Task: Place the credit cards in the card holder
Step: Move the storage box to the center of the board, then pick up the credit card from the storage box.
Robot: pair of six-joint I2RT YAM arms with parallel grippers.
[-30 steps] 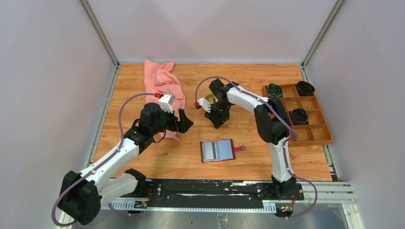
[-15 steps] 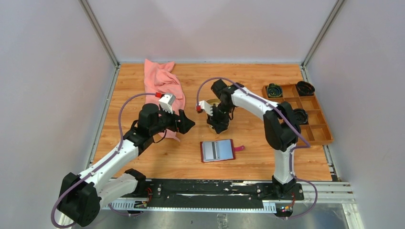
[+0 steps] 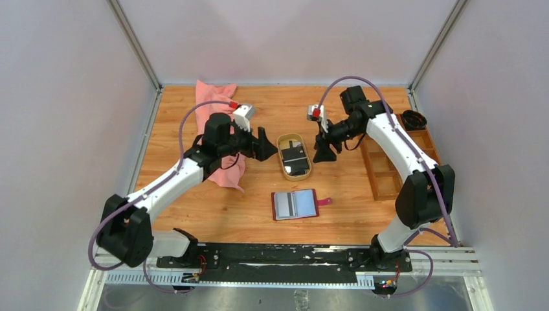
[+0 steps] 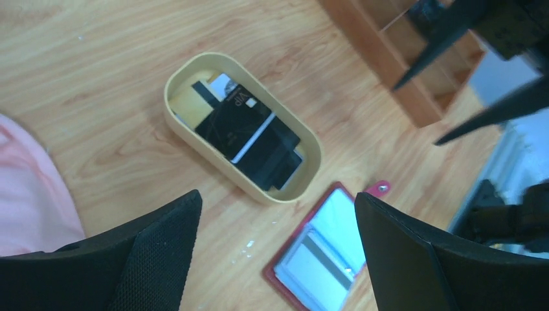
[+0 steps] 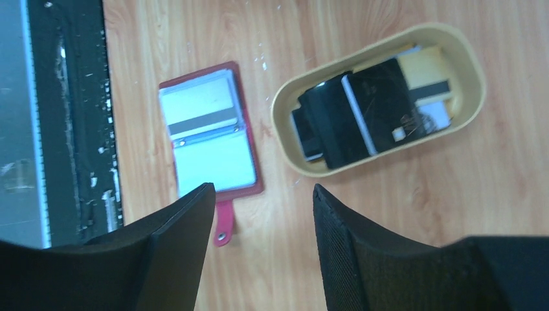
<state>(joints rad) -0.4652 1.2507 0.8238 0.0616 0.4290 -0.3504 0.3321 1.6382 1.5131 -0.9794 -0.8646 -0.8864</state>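
Above the counter (image 3: 259,214), the left pincer (image 3: 267,148) and right pincer (image 3: 322,155) hang spread and empty either side of the tan dish (image 3: 294,135). The card holder (image 3: 294,205) lies open nearer the bases. The cards (image 3: 294,157) sit stacked in the dish. Best to lower one pincer steeply and nip only the top card's edge, clear of the rim.

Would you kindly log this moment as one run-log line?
left claw: open, empty | right claw: open, empty | credit cards: in tan dish | card holder: lying open
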